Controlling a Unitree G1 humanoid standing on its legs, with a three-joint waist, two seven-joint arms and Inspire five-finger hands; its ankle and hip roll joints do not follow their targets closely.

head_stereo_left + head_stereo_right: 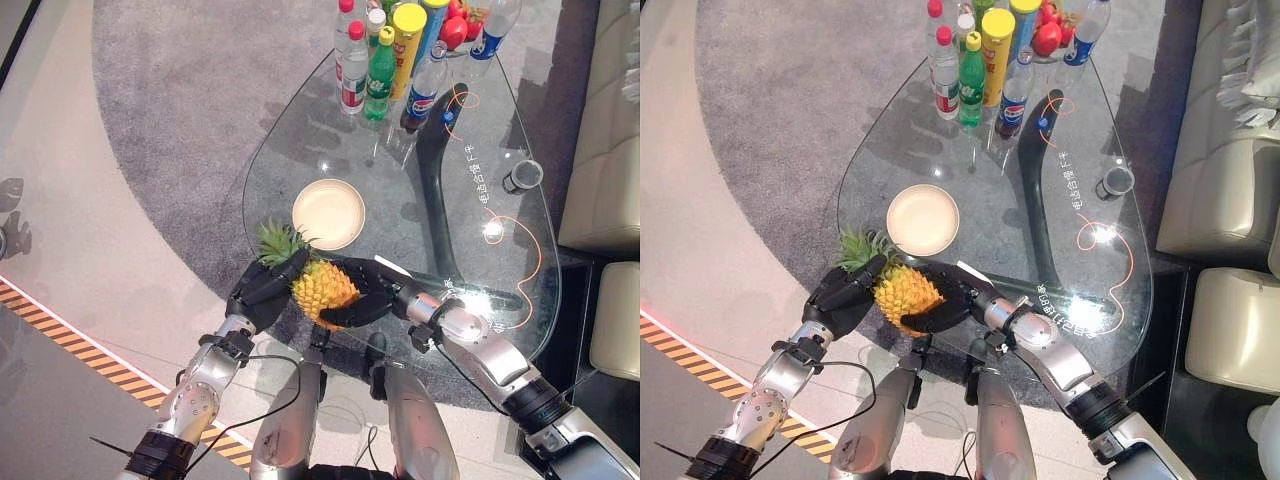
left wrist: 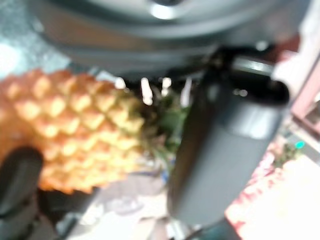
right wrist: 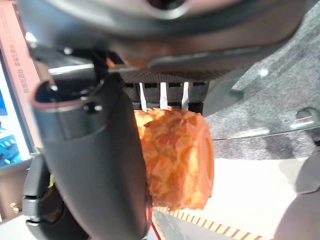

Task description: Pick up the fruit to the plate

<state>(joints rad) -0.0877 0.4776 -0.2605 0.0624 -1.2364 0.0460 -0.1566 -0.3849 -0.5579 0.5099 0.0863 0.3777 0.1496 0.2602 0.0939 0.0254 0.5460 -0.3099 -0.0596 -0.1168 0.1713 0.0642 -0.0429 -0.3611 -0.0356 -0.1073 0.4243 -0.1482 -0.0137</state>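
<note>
Holding pineapple [image 1: 322, 286] between both hands at the glass table's [image 1: 500, 300] near edge, just short of the plate [image 1: 328, 213]. Left hand [image 1: 262, 290] fingers spread at the crown end, right hand [image 1: 365, 296] wrapped round the body. Bottles [image 1: 380, 60] beyond plate.

A lounge or showroom seating corner is showing here — partly homely, partly staged. A teardrop-shaped glass coffee table [image 1: 500, 300] is standing on a grey carpet [image 1: 180, 120], with pale cream sofa cushions [image 1: 605, 180] sitting just beside it. Drink bottles [image 1: 380, 70] are clustering at the table's far end near red fruit [image 1: 455, 28]. Black-and-yellow hazard tape [image 1: 60, 325] is running across the smooth floor — marking a demonstration area.
</note>
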